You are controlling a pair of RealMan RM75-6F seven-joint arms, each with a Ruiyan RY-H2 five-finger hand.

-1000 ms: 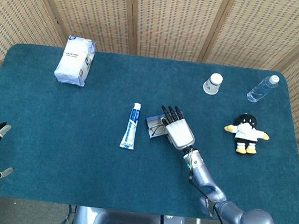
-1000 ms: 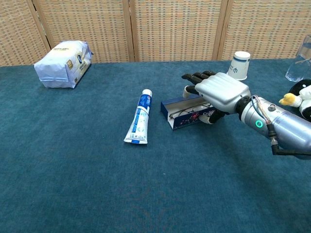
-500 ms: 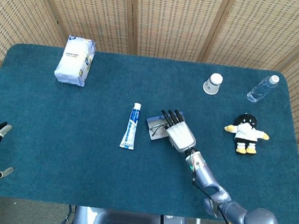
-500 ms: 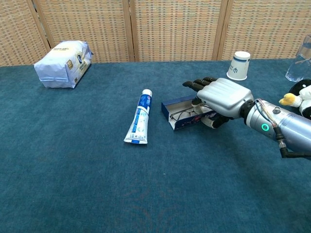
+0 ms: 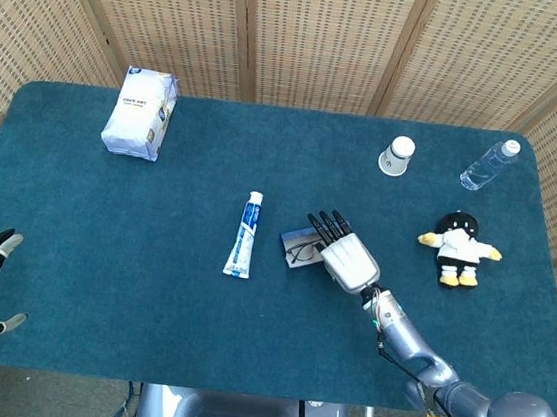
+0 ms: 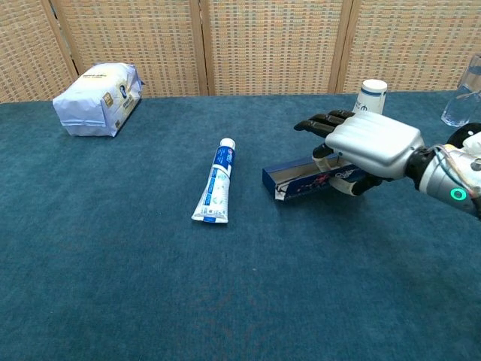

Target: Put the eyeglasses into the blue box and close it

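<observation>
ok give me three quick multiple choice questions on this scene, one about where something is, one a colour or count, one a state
1. What lies just left of the blue box in the chest view?
A. water bottle
B. toothpaste tube
C. paper cup

2. What colour is the table cover?
A. red
B. grey
C. dark teal-blue

3. What state is the blue box in?
A. open, eyeglasses inside
B. lid fully shut
C. standing on end

Answers:
1. B: the toothpaste tube lies on the cloth just left of the box, while the water bottle and the paper cup are farther back on the right.
2. C: the cloth is dark teal-blue across the whole table.
3. A: the head view shows the eyeglasses in the open box, with the right hand over its far end.
</observation>
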